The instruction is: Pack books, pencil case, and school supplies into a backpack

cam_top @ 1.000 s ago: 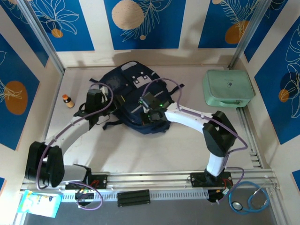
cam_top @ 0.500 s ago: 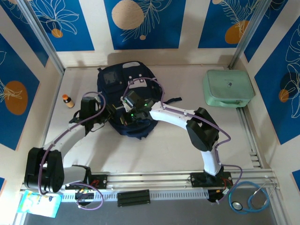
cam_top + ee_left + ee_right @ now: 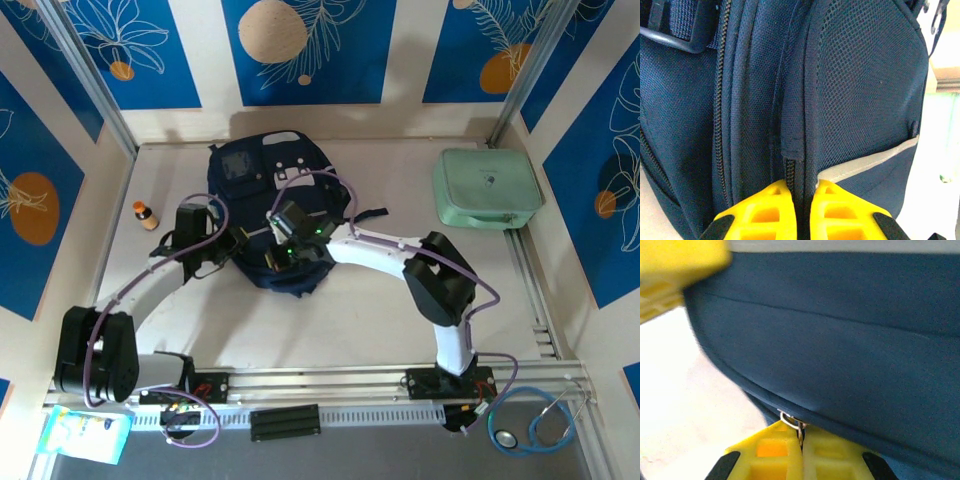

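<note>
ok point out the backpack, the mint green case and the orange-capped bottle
backpack [image 3: 262,158], top external view, on its navy front pocket
mint green case [image 3: 487,188], top external view, middle of its lid
orange-capped bottle [image 3: 146,215], top external view, on its body

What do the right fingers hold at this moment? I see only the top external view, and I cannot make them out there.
Observer: The right fingers are shut on a small metal zipper pull at a seam of the backpack.
Operator: And the left fingers, are they on fabric?
Observer: Yes. The left fingers pinch a fold of the backpack's fabric, beside a zipper track.
Operator: Is any mark near that place?
Observer: A thin light stripe crosses the mesh pocket and ends at one of the left fingers.
</note>
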You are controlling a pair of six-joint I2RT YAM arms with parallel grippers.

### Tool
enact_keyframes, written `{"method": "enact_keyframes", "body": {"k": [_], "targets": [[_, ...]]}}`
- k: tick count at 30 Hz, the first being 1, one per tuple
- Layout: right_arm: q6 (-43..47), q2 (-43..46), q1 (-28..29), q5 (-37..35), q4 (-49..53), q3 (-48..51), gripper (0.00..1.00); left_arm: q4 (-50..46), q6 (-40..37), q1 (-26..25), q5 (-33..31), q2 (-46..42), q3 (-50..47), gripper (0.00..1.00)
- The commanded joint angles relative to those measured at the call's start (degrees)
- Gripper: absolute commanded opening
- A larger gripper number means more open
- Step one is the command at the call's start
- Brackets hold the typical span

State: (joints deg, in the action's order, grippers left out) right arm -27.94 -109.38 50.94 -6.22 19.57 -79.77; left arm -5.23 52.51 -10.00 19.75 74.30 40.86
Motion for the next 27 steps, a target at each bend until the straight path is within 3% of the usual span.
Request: {"method": "enact_keyframes", "body": {"k": [1,6,12,19,25,27], "targets": [[-2.97,5.20,-4.72,-6.37,2.64,5.20,0.00,-1.64,-2.34,0.62,-1.34,0.57,2.46,0.00],[-8.00,8.13,-11.28,-7.08,5.50,7.77,0.00,-3.39,-4.40,0.52,-1.37,0.41,3.34,0.00],[-8.40,11.15,-12.35,-7.84,6.70,9.91,0.00,-3.98,-6.51,0.56,0.57,0.62,4.25,0.00],[-4.42,15.66,-6.69,-2.13,3.06,17.45,0.00,-6.82,-10.30,0.51,-1.43,3.23,5.45,0.00],[-5.77,17.47,-2.17,5.52,-5.42,22.91,0.00,-6.15,-12.35,0.58,-2.94,9.45,12.00,0.00],[-6.71,16.91,-1.74,6.53,-6.89,22.80,0.00,-7.30,-12.90,0.68,-4.48,11.65,14.81,0.08]]}}
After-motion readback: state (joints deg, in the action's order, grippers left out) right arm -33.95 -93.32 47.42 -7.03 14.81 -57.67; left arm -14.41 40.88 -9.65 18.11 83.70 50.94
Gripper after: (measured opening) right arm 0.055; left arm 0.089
